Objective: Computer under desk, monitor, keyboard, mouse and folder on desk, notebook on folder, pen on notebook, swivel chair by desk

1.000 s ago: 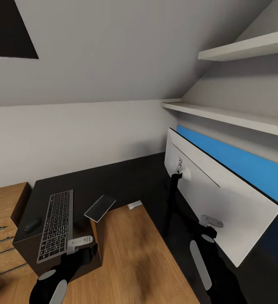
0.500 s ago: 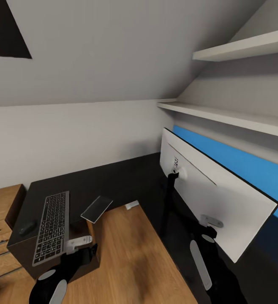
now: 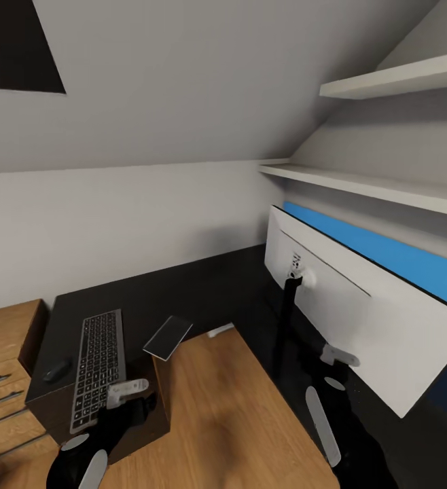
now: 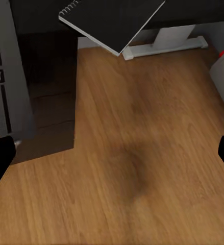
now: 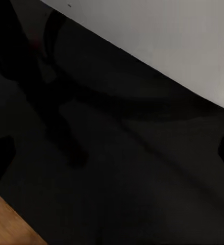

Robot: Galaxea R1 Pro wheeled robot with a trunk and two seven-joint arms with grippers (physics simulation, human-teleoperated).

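The wide flat monitor (image 3: 359, 319), its light grey-white back toward the camera and a thin black edge along its top, stands on the right arm of the black-topped L-shaped table (image 3: 203, 292), carried on a thin black neck (image 3: 288, 319). Behind it a bright blue panel (image 3: 393, 255) runs along the right wall under two white shelves (image 3: 359, 183).

On the left part of the table lies the slim silver-grey keyboard with black keys (image 3: 100, 367), its long side running near to far. A small dark mouse (image 3: 55, 371) sits just left of it. To the right of the keyboard, the thin dark grey spiral-bound notebook (image 3: 168, 337) lies at the table's edge, one corner overhanging the wood floor (image 3: 230, 414). A light-wood drawer cabinet (image 3: 3, 360) stands left of the table.

The left end effector (image 4: 112, 153) hangs over the floor with its fingers spread wide and empty, just right of the keyboard's near end. The right end effector (image 5: 112, 148) is likewise spread and empty, over the black table surface below the monitor's lower edge.
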